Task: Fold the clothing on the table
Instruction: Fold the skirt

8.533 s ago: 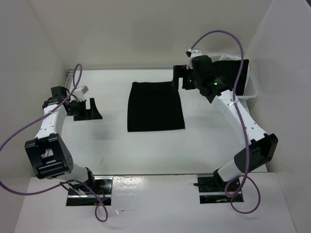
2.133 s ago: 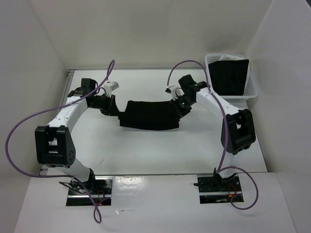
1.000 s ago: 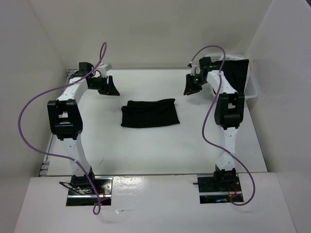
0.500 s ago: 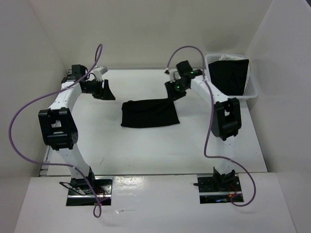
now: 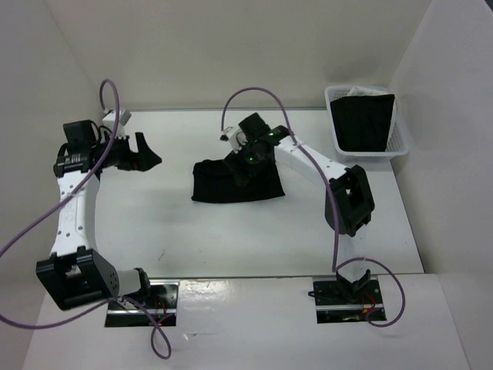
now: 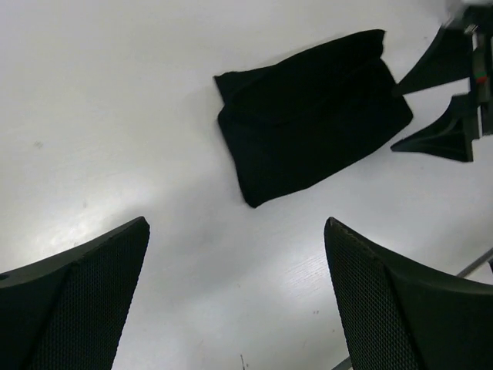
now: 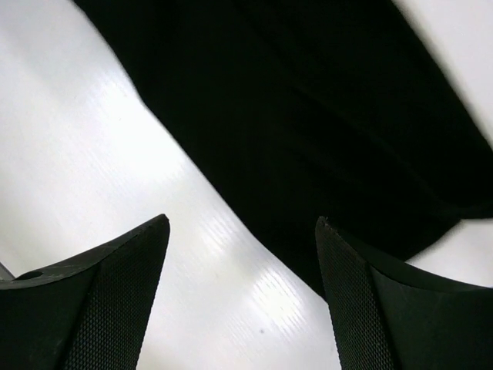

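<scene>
Looking at the right wrist view first: the right arm's fingers (image 7: 108, 301) are spread wide with nothing pinched between them, and the right gripper (image 7: 243, 222) hangs right over the edge of the black garment (image 7: 323, 108). I can't tell whether the tips are brushing the cloth.

On the left wrist view the other fingers (image 6: 77, 308) are spread just as wide and empty. The left gripper (image 5: 148, 159) sits well apart from the cloth, out at about 9 o'clock of it on the top view.

The garment itself lies on the white table (image 5: 231, 239) a bit toward 12 o'clock from centre. It's a wide, fairly flat band that looks folded over once, with a lumpy 12 o'clock edge. The mesh basket (image 5: 400, 142) with another dark cloth is over at 2 o'clock and not involved.

My read: this is the gap between folds, with nobody holding anything. The next move probably calls for the right gripper alone to go on to the short end at 9 o'clock. The left arm is staying clear.
</scene>
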Robot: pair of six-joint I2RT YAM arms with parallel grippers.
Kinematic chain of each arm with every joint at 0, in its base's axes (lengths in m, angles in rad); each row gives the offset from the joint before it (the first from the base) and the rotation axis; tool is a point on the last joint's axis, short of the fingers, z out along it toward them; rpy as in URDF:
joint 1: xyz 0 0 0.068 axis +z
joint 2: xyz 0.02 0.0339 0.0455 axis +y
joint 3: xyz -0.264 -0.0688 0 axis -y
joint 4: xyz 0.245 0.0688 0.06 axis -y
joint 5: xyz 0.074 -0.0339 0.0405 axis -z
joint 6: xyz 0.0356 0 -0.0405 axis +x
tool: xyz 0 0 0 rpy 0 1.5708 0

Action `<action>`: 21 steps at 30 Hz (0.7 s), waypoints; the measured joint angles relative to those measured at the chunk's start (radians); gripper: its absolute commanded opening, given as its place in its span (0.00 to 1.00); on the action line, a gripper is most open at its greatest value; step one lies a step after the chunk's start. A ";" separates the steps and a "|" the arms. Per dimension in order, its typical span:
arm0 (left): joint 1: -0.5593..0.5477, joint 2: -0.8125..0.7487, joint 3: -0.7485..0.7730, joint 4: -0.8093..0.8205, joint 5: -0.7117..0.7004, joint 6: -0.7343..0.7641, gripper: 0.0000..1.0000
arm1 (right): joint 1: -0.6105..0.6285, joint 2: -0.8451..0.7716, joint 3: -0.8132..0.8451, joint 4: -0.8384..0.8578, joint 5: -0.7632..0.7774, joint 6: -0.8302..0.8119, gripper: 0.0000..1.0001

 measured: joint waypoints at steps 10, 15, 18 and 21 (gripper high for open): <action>0.065 -0.286 -0.207 0.101 -0.165 -0.051 1.00 | 0.121 0.254 0.217 -0.054 -0.050 -0.060 0.82; 0.074 -0.278 -0.216 0.134 -0.190 -0.054 1.00 | 0.115 0.324 0.337 -0.074 -0.066 -0.066 0.82; 0.074 -0.267 -0.221 0.135 -0.197 -0.054 1.00 | 0.114 0.360 0.375 -0.087 -0.080 -0.071 0.82; 0.074 -0.266 -0.221 0.137 -0.198 -0.054 1.00 | 0.113 0.392 0.401 -0.114 -0.106 -0.077 0.83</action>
